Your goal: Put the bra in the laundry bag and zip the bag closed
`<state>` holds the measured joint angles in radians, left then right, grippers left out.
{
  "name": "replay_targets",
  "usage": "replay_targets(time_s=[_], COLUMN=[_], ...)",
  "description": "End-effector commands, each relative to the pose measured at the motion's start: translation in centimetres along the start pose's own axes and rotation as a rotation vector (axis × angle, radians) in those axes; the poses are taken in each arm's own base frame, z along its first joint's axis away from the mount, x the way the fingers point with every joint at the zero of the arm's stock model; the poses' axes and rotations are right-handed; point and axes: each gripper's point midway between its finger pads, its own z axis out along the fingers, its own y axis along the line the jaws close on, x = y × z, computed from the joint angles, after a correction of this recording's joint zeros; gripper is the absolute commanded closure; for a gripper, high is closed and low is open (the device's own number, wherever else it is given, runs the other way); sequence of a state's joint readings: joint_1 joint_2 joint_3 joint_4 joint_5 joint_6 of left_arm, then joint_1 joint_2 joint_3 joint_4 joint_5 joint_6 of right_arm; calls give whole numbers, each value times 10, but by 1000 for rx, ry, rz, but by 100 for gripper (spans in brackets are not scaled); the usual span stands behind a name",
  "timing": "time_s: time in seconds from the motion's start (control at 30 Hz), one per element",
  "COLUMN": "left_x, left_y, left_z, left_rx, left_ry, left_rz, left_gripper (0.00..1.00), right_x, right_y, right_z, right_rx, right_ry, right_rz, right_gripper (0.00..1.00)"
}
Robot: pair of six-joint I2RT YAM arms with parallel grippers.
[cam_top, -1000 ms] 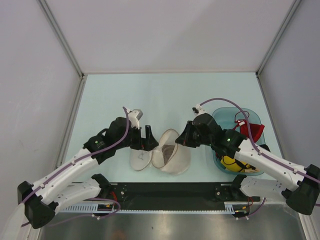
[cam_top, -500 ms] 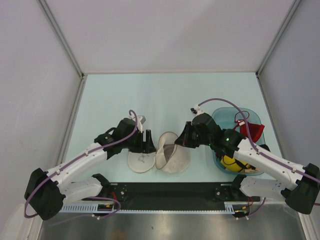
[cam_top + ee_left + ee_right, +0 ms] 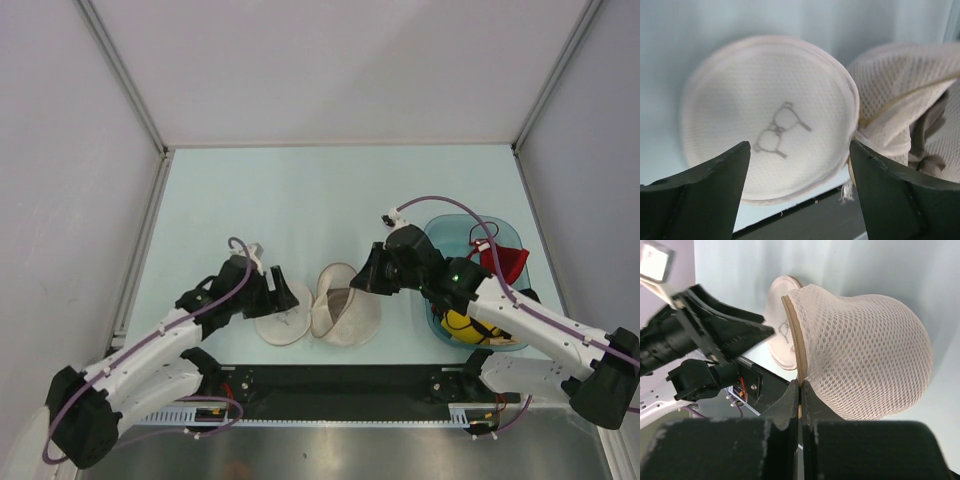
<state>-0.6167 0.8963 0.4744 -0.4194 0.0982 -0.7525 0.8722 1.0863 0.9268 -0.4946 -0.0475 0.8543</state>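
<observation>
The cream mesh laundry bag lies open at the near middle of the table. Its flat half with the dark logo lies to the left, and its domed half stands to the right. The taupe bra shows inside the domed half and also in the top view. My left gripper is open and empty just above the flat half. My right gripper is shut on the bag's tan zip rim and holds the domed half up.
A translucent teal basket stands at the right, under my right arm. It holds a red bra and a yellow-and-black garment. The black base rail runs along the table's near edge, close below the bag.
My left arm has drawn back toward the near edge and lowered, its open gripper now over the flat half. The right gripper and the domed half have barely moved.
</observation>
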Motion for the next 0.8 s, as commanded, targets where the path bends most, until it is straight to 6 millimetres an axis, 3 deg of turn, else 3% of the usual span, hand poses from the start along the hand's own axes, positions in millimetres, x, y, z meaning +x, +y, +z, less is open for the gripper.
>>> replay_targets(time_s=[0.0,0.2,0.5,0.53,0.6,0.77], left_x=[-12,14,23,25,26,12], left_y=[40,76,87,89,92,90], left_z=[-12,-11,14,16,21,20], left_rx=[-113,-215,-228,-232,-240,-224], left_ry=[-101,-79,-57,-51,-51,-99], left_rz=[-234,-414,-447,-451,-458,-456], left_gripper=[13,13,28,36,43,95], right_x=[-5,-7,-7,-8,-9,-7], right_y=[1,1,-5,-6,-5,-10], right_z=[1,2,-1,-2,-4,0], right_rx=[-28,-44,-54,-56,-61,-56], right_ry=[-21,-21,-14,-17,-21,-14], right_rz=[-17,-15,-10,-8,-7,-2], right_gripper=[100,100,100,100,100,100])
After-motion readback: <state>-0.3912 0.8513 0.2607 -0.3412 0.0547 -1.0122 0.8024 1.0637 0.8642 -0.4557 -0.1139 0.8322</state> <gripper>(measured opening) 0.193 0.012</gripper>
